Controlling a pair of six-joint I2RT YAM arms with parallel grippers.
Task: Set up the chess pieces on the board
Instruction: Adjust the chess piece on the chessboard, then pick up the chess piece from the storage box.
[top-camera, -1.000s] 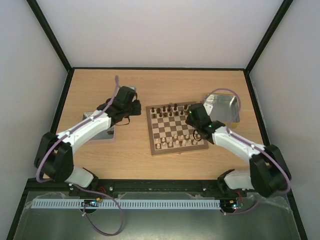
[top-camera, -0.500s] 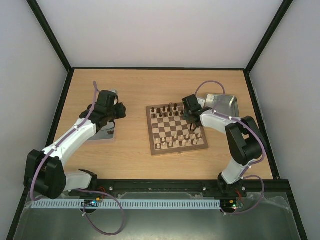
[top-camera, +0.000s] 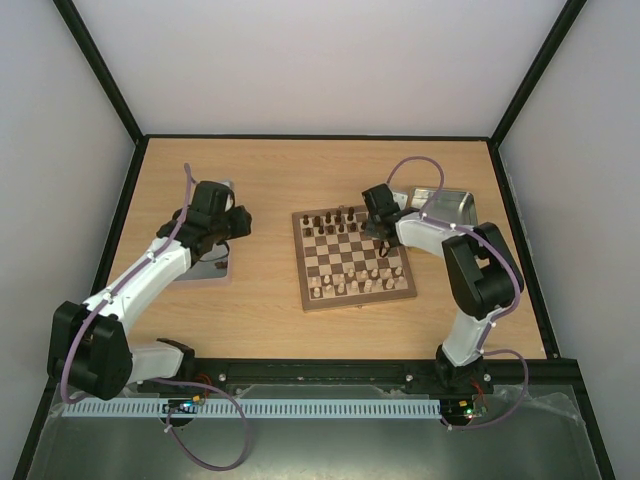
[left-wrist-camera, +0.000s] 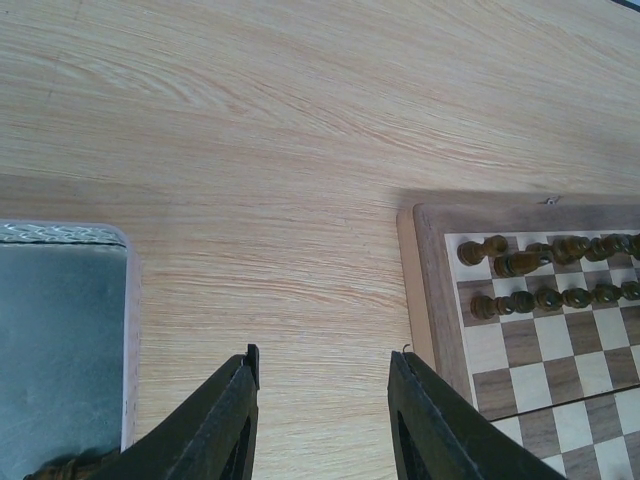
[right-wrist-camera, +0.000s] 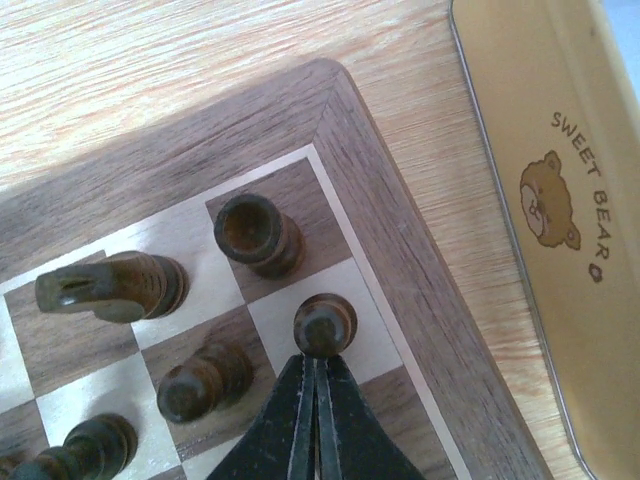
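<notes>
The board (top-camera: 308, 296) lies at mid-table. Dark chess pieces (top-camera: 335, 219) stand along its far rows and pale ones along its near rows. My right gripper (top-camera: 379, 219) hangs over the far right corner. In the right wrist view it (right-wrist-camera: 318, 362) is shut, its tips against a dark pawn (right-wrist-camera: 323, 325) on the edge square. A dark rook (right-wrist-camera: 255, 232) stands in the corner, a knight (right-wrist-camera: 110, 285) beside it. My left gripper (top-camera: 222, 222) is open and empty over bare table, left of the board (left-wrist-camera: 425, 290); it also shows in the left wrist view (left-wrist-camera: 325, 355).
A metal tray (top-camera: 205, 266) lies under the left arm; its corner shows in the left wrist view (left-wrist-camera: 60, 340), with something small and brown at the frame's bottom edge. A second tray (top-camera: 447, 206), printed "SWEET BEAR" (right-wrist-camera: 545, 200), lies right of the board.
My right gripper has moved from the middle of the board's right edge to its far right corner. My left arm swung left, away from the board, then held still.
</notes>
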